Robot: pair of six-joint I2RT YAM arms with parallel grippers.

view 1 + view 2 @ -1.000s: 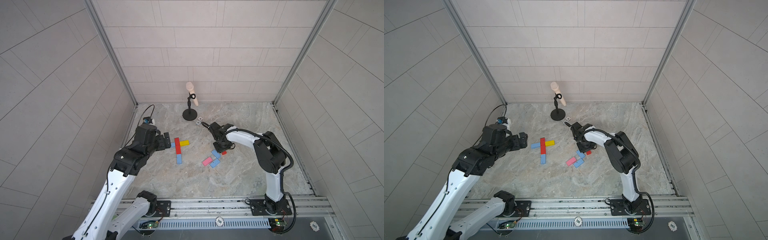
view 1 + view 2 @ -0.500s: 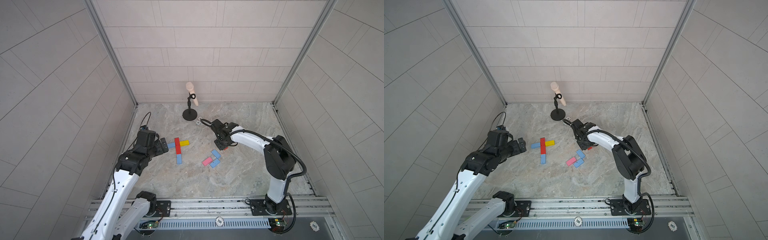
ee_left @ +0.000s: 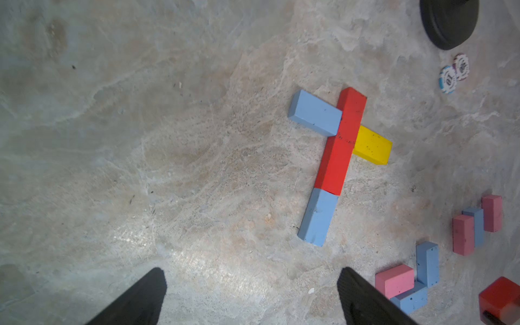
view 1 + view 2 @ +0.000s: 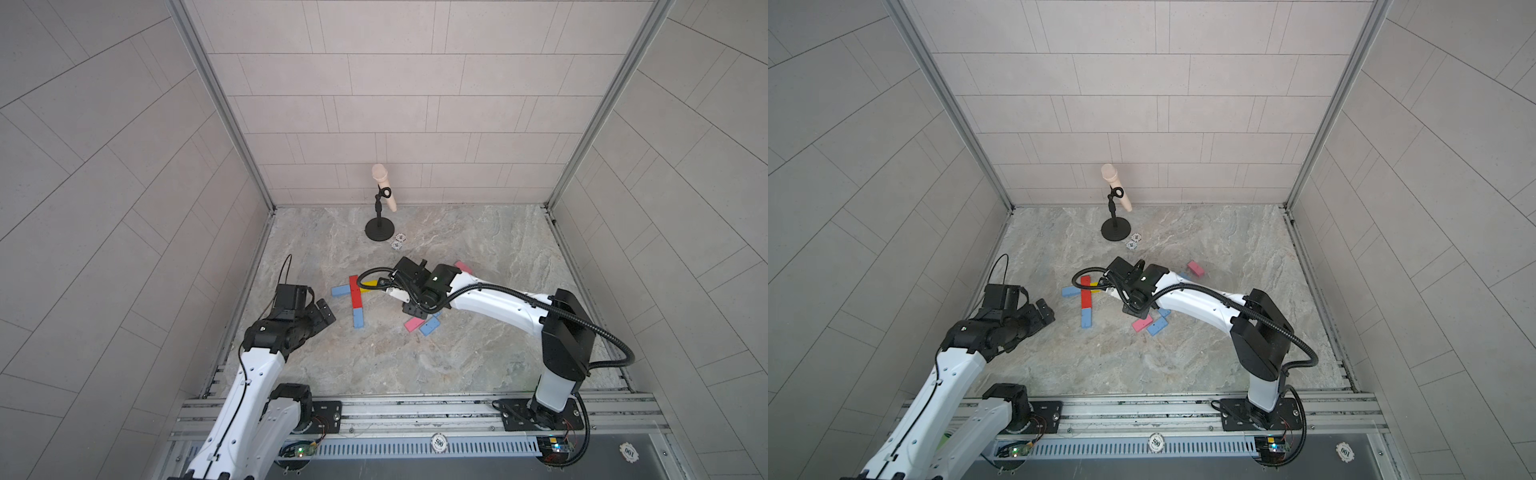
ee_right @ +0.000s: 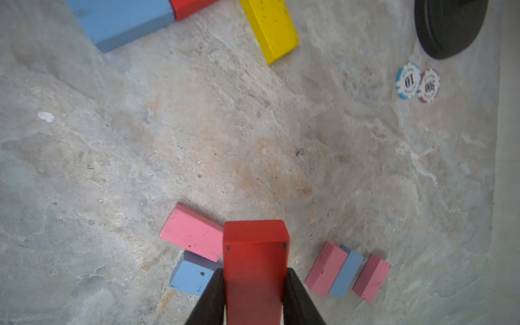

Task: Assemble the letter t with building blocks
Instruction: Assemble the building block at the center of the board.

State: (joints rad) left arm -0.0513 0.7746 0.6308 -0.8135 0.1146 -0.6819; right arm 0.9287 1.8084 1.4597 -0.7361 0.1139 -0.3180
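Two chips lie touching, just beside the black stand base (image 5: 450, 25): the blue chip (image 5: 408, 81) reads "10" and the purple chip (image 5: 428, 85) reads "500". In a top view, a middle chip (image 4: 439, 442) marked "500" and a corner chip (image 4: 628, 451) marked "100" sit below the front rail (image 4: 415, 409). The right gripper (image 5: 254, 271) pinches a red block (image 5: 254, 239) between its fingers (image 5: 211, 298). The block's free end is by a pink block (image 5: 194, 232) and a low blue block (image 5: 188, 277) of the loose pile. Close by, a trio (image 5: 347, 270) of pink, blue and pink blocks lies side by side, touching. The cross lies flat on the floor (image 3: 140, 140). It is a red bar (image 3: 342, 140) with a side blue (image 3: 315, 112) on one flank, a yellow block (image 3: 371, 145) on the other and an end blue (image 3: 318, 216) butted to its foot. The left gripper (image 3: 250, 281) is empty with its fingers spread wide, near the cross on the left-wall side. Bare floor runs from that gripper to the cross, and from the blocks to the front rail. The right arm lies over the loose pile.
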